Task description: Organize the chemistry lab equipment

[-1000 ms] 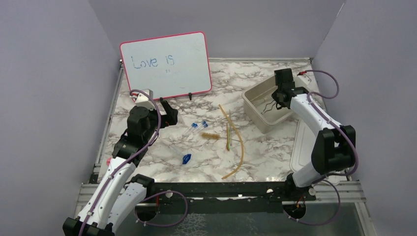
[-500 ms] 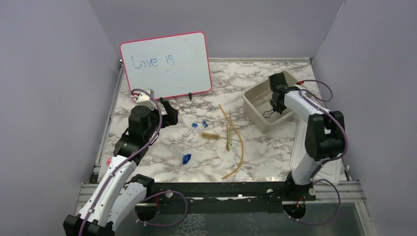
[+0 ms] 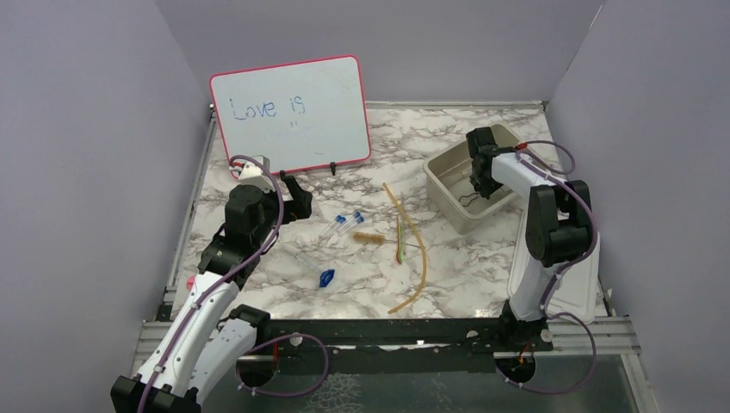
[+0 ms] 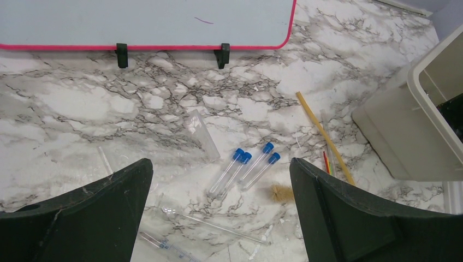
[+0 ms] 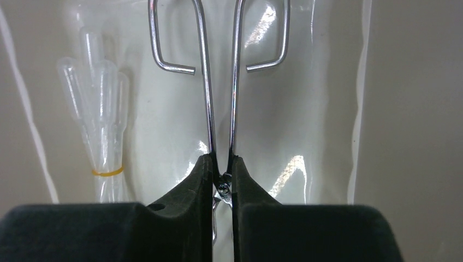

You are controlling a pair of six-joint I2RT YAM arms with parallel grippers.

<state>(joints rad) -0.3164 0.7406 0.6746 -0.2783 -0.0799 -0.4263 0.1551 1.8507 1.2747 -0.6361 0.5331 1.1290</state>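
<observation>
The right gripper [image 5: 221, 164] is pinching the thin wire tongs [image 5: 218, 82] near their pivot, fingers pressed tight, and is holding them inside the beige tub [image 3: 450, 205], next to a banded bundle of pipettes [image 5: 101, 98]. I'd be easing them down onto the tub floor, clear of that bundle, before releasing. The left gripper [image 4: 219, 164], fingers spread wide, is hovering well left of the tub over the blue-capped tubes [image 4: 248, 164]. The amber hose [image 3: 419, 249], green-tipped stick [image 3: 400, 237] and small blue piece [image 3: 326, 277] are lying on the marble table [image 3: 448, 120] left of the tub. Purple walls are enclosing it all.

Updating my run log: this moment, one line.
right gripper shut on thin wire tongs over beige plastic tub | left gripper open, near blue-capped clear tubes
</observation>
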